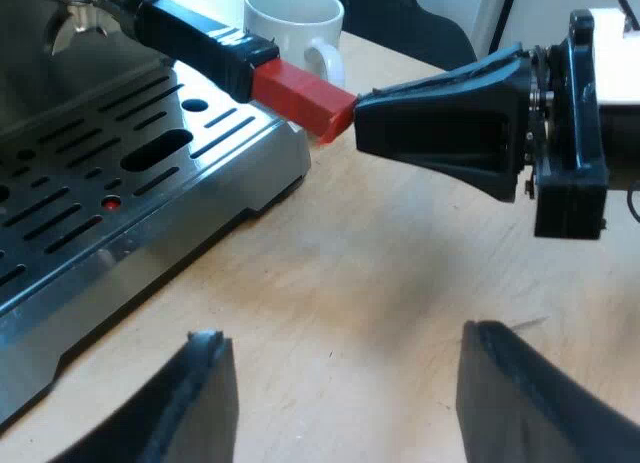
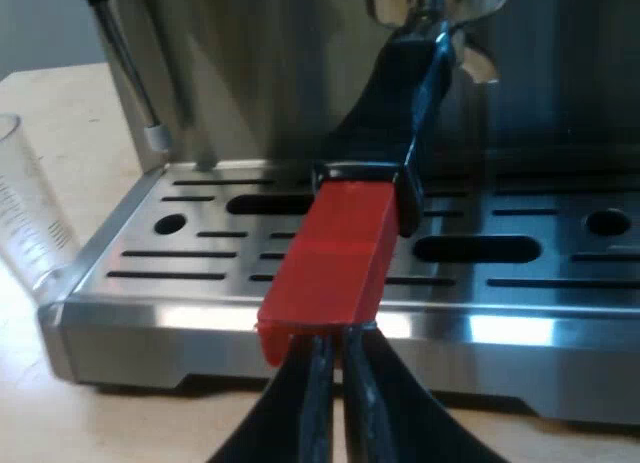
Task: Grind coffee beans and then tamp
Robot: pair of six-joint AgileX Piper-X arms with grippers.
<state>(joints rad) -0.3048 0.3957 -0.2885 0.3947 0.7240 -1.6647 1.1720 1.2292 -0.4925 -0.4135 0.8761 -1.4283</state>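
Two end effectors showed: the right end effector (image 2: 336,335), fingers together, touched the red end of the holder (image 2: 340,243) locked into the espresso machine (image 2: 560,328); the left end effector (image 1: 340,335) hovered, fingers apart, over the counter (image 1: 400,263).

Mug (image 1: 290,18): white, upright on the bench, handle towards the near side.
Measuring glass (image 2: 25,213): clear, printed scale, upright.
Bench (image 1: 380,283): pale wood.

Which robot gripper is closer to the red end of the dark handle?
Right. The right gripper sits at the tip of the dark handle's red end, jaws shut. The left gripper hangs apart over the wooden table, jaws open.
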